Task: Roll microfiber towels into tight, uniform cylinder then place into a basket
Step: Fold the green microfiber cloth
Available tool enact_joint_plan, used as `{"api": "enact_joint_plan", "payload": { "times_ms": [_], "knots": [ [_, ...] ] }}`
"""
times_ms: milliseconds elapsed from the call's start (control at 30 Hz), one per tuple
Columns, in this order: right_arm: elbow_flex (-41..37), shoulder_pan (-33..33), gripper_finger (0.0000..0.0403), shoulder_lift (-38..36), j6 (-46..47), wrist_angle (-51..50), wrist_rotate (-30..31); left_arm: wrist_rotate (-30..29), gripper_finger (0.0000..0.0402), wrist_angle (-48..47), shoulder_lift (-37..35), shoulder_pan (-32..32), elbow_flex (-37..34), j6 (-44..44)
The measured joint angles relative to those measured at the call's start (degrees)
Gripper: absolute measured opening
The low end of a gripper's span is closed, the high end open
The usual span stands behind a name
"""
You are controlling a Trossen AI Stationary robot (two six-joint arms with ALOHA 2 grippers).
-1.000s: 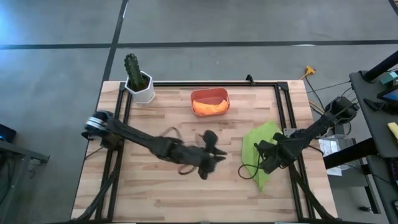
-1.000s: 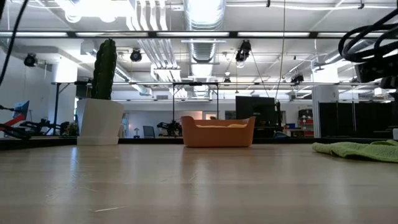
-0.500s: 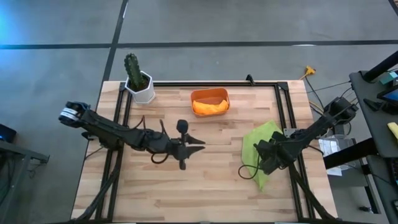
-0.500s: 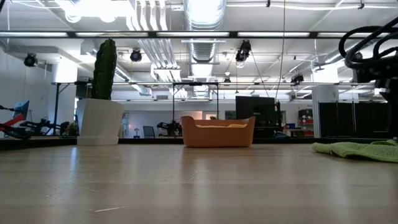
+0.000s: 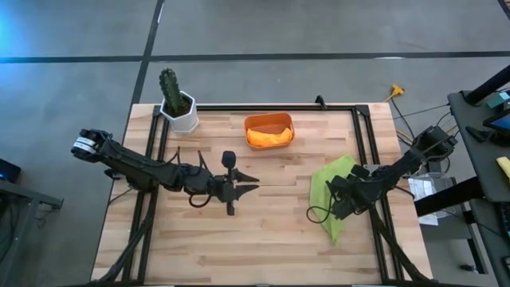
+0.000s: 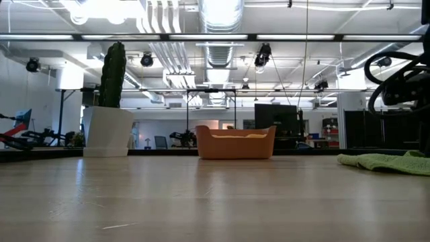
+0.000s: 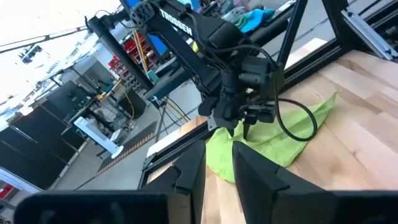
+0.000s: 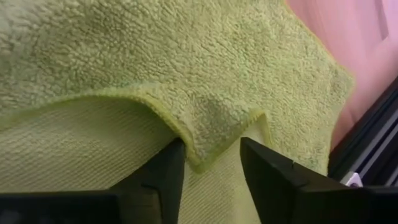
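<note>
The lime green microfiber towel [image 5: 328, 182] lies crumpled on the table at the right, a corner of it turned over [image 8: 214, 124]. My right gripper [image 8: 211, 148] points down at it, open, one finger on each side of that turned-over corner. The orange towel [image 5: 267, 137] lies inside the salmon-red basket [image 5: 249, 123], which stands at the far middle of the table. My left gripper [image 5: 243, 185] hovers over bare wood at the table's middle. Its fingers [image 7: 186, 171] stand a narrow gap apart with nothing between them. My right gripper comes at the green towel from above, fingers pointing down. Its two fingers [image 8: 163, 177] flank the edge of the turned-over corner [image 8: 199, 158], near the towel's left side. Whether they touch the cloth I cannot tell. The towel lies slack on the table.
A white pot with a green cactus [image 5: 179, 108] stands at the far left corner. Black frame rails [image 5: 362, 151] run along the table's left, far and right sides. Bare wood [image 5: 239, 247] stretches across the near half.
My left gripper has drawn back from the table's middle toward its left and slightly toward the far edge, holding nothing. My right gripper has opened at the green towel, which stays where it was.
</note>
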Motion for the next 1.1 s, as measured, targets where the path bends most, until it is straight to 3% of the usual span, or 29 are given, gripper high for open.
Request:
{"api": "enact_joint_plan", "payload": {
  "times_ms": [733, 867, 1000, 1100],
  "knots": [
    [2.4, 0.0, 0.0010, -0.2, -15.9, -1.6, 3.4, 0.0, 0.0065, -0.8, 0.6, 0.1, -0.2, -1.6],
    [6.4, 0.0, 0.0009, -0.2, -15.9, -7.0, 5.7, -0.3, 0.0065, -0.7, 0.6, 0.1, -0.3, -2.6],
    [13.0, 0.0, 0.0009, -0.2, -14.5, -13.3, 8.6, -6.1, 0.0065, 0.2, 0.6, 0.0, -0.3, -5.6],
    [19.0, 0.0, 0.0009, -0.2, -14.2, -16.4, 11.1, -7.0, 0.0065, 0.2, 1.1, 0.1, -0.3, -5.9]
  ]
}}
